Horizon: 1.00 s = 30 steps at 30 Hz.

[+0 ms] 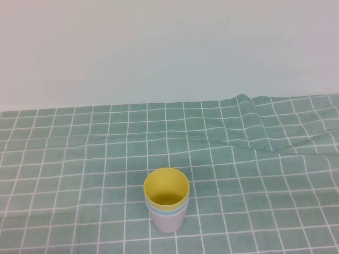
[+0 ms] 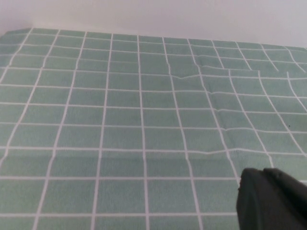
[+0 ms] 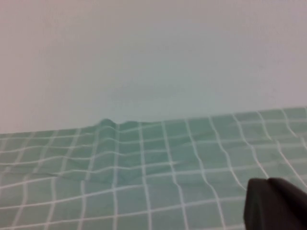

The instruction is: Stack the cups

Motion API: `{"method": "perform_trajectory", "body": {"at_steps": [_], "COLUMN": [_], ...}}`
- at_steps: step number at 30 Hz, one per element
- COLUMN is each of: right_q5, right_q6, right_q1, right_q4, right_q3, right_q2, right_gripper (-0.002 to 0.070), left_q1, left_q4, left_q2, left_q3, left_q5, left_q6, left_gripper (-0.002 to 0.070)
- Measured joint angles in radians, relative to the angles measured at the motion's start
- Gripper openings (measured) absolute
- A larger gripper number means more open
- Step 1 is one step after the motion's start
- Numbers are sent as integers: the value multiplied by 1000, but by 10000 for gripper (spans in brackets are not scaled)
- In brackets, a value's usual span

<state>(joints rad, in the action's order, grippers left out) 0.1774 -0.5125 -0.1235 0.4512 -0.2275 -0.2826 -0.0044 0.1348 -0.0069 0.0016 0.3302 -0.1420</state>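
A stack of three nested cups stands upright on the green checked tablecloth (image 1: 79, 159) near the front middle of the high view: a yellow cup (image 1: 167, 187) on the inside, a light blue cup (image 1: 165, 210) round it, and a pink cup (image 1: 168, 222) outermost. Neither gripper shows in the high view. My left gripper (image 2: 262, 170) shows only as a dark tip over bare cloth in the left wrist view, fingers together and empty. My right gripper (image 3: 268, 181) shows the same way in the right wrist view, shut and empty. No cup shows in either wrist view.
The cloth has a raised fold (image 1: 249, 106) at the back right, which also shows in the right wrist view (image 3: 108, 125). A plain pale wall (image 1: 169, 47) stands behind the table.
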Motion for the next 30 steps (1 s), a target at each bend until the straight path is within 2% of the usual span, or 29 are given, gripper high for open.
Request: {"method": "perform_trajectory", "body": {"at_steps": [5, 15, 17, 23, 30], "right_q5": [-7, 2, 38, 129, 136], "right_q6": [-38, -39, 44, 544, 619], "right_q1": [104, 113, 113, 113, 113], "right_q4": [-5, -22, -73, -415, -436], "right_q3": [137, 181, 181, 181, 239], "right_q2": [114, 129, 150, 201, 209], "right_gripper": [2, 2, 2, 1, 1], "left_q1": [0, 0, 0, 0, 0], "left_q4": [0, 0, 0, 0, 0], "left_q2": [0, 0, 0, 0, 0], "left_q3": [0, 0, 0, 0, 0], "left_q5": [2, 4, 4, 4, 4], "left_q6": [0, 0, 0, 0, 0], "left_gripper": [-1, -1, -1, -1, -1]}}
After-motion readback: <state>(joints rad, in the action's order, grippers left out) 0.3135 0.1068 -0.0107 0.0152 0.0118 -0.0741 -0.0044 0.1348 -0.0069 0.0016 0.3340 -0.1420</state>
